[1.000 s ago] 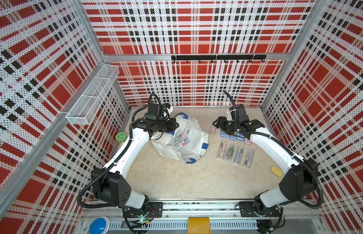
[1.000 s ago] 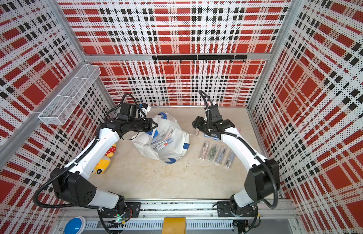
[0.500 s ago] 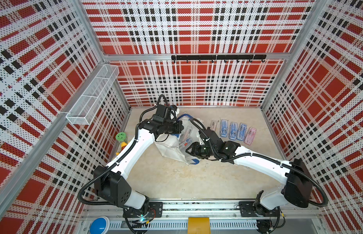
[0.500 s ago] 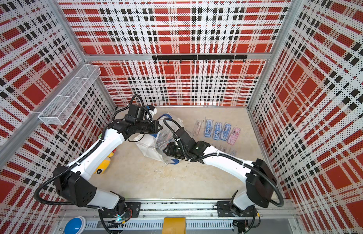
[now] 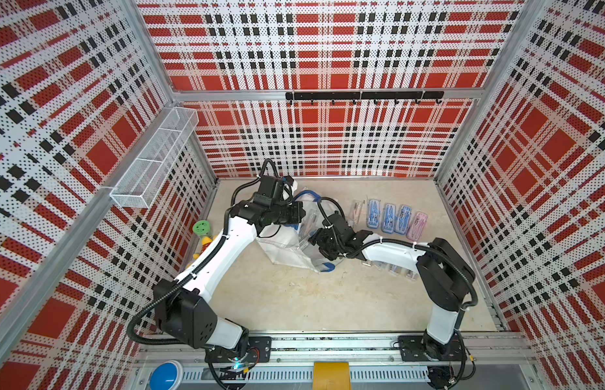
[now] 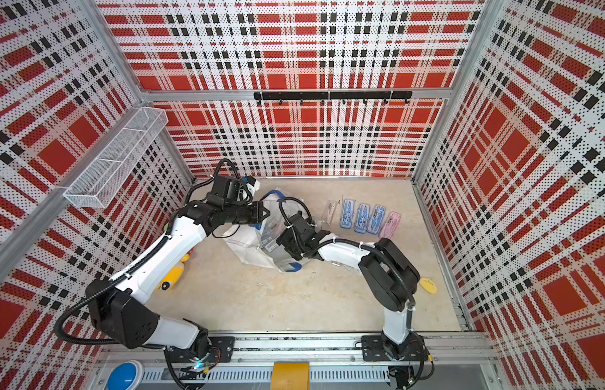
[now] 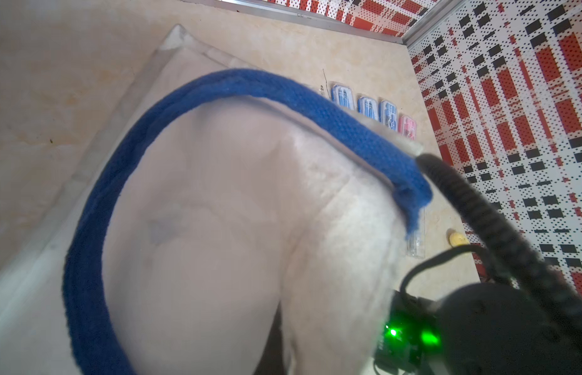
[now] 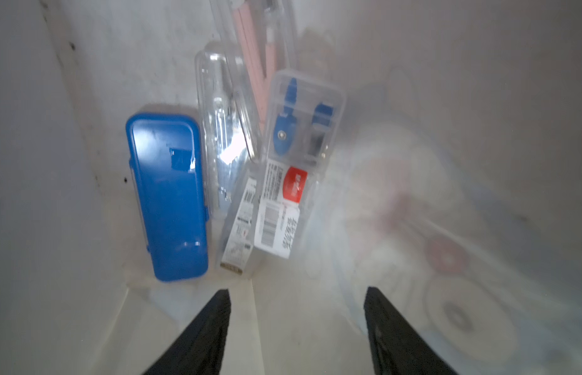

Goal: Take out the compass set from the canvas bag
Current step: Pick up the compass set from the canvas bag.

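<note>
Top views both show a beige, scuffed surface (image 5: 294, 297) boxed in by perforated walls (image 5: 328, 141) printed in red, black and white plaid. A wire mesh basket (image 5: 152, 162) hangs on a side wall, and a black hook rail (image 5: 362, 96) runs across the back wall.

The canvas bag (image 5: 281, 250) lies toward the back of the surface between the two arms. Its blue strap (image 7: 250, 94) loops up in the left wrist view. The left end effector (image 5: 299, 214) is closed on the bag's raised rim. The right end effector (image 8: 296, 292) is inside the bag, its jaws spread with nothing between them.

Ahead of it, inside the bag, lie an opaque blue case (image 8: 168, 198), a clear case (image 8: 223, 130) with a silver compass, and a pink-filled case (image 8: 263, 42). The compass set (image 8: 296, 162), a clear box holding a blue compass, overlaps the clear case. Its white barcode label and red logo patch are too blurred to read.

Outside the bag, near it, three blue-backed cases (image 5: 389, 219) and a pink case (image 5: 417, 226) lie in a row.
</note>
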Tool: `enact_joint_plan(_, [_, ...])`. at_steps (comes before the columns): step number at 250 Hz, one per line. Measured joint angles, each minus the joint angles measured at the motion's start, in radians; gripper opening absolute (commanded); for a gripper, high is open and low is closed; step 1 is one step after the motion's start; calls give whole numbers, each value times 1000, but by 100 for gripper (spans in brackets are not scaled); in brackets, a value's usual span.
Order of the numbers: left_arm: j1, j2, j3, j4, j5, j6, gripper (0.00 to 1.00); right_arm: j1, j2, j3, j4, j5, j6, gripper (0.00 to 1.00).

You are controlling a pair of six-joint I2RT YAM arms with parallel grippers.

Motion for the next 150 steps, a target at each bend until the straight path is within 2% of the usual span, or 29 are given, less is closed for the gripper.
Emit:
enact_joint_plan(72, [-27,-3,-8,0,8,-8,0,-10,116,43,86,37,96,76])
enact_joint_plan(114, [-48,-4,-13,0,14,-8,0,-10,163,57,123,41,134,70])
enact_joint_plan(150, [-72,-4,-13,0,14,-8,0,-10,198,57,190,35,162,59])
